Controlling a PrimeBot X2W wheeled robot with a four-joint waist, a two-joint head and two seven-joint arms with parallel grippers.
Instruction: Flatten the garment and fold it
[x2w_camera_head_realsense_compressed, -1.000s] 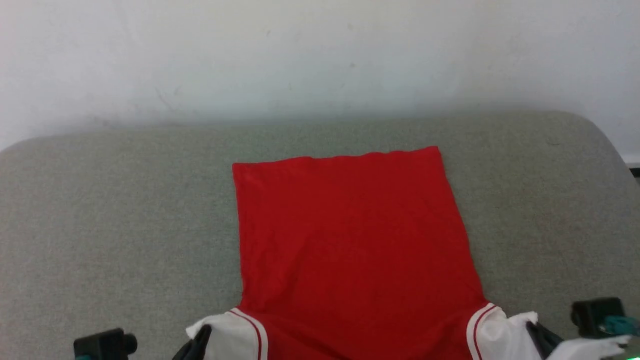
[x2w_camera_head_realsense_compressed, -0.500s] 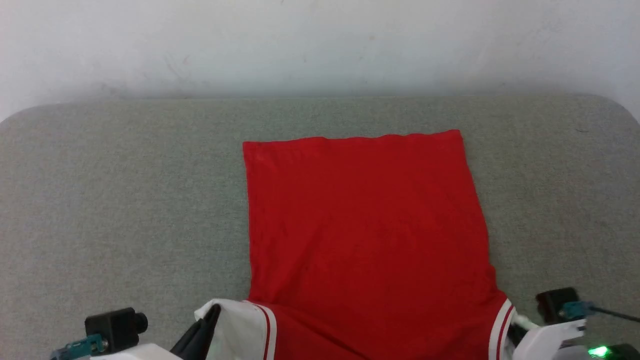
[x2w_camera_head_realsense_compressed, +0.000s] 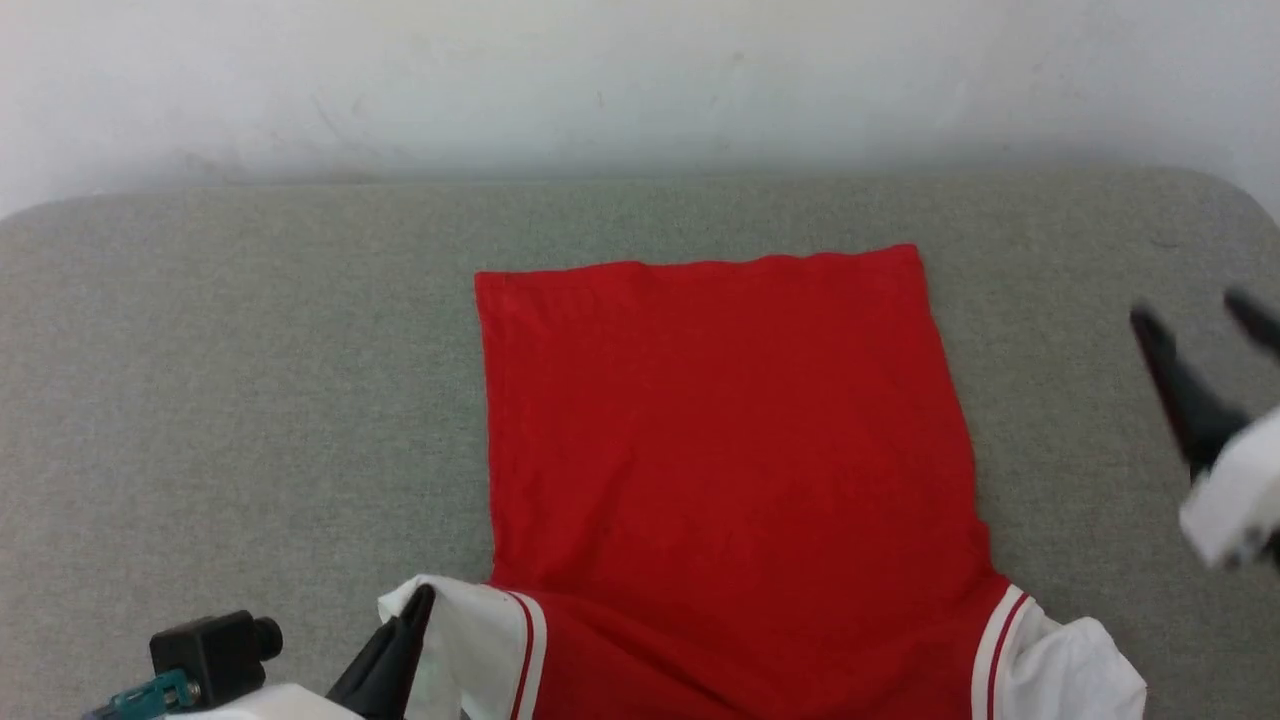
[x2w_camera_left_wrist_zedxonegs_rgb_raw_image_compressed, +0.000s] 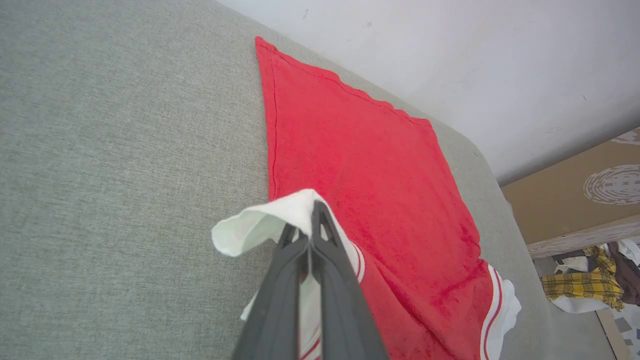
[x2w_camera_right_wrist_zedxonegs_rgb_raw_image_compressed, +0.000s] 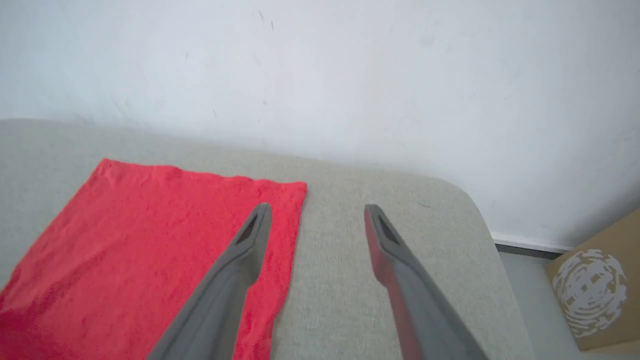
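1. The shirt (x2w_camera_head_realsense_compressed: 720, 450) lies flat on the surface (x2w_camera_head_realsense_compressed: 250, 400), hem far, sleeves near.
2. The left gripper (x2w_camera_head_realsense_compressed: 422, 600) pinches the left sleeve (x2w_camera_head_realsense_compressed: 470, 640); it should draw it left, low and taut.
3. The right gripper (x2w_camera_head_realsense_compressed: 1190, 308) hangs spread, right of the shirt; the crumpled right sleeve (x2w_camera_head_realsense_compressed: 1075, 670) likely needs smoothing.

The red cloth T-shirt (x2w_camera_head_realsense_compressed: 720, 450) looked matt and softly napped; the grey bench (x2w_camera_head_realsense_compressed: 250, 400) wore coarse woven fabric, equally matt.

Head above, wrists low, common garment (x2w_camera_head_realsense_compressed: 730, 450)
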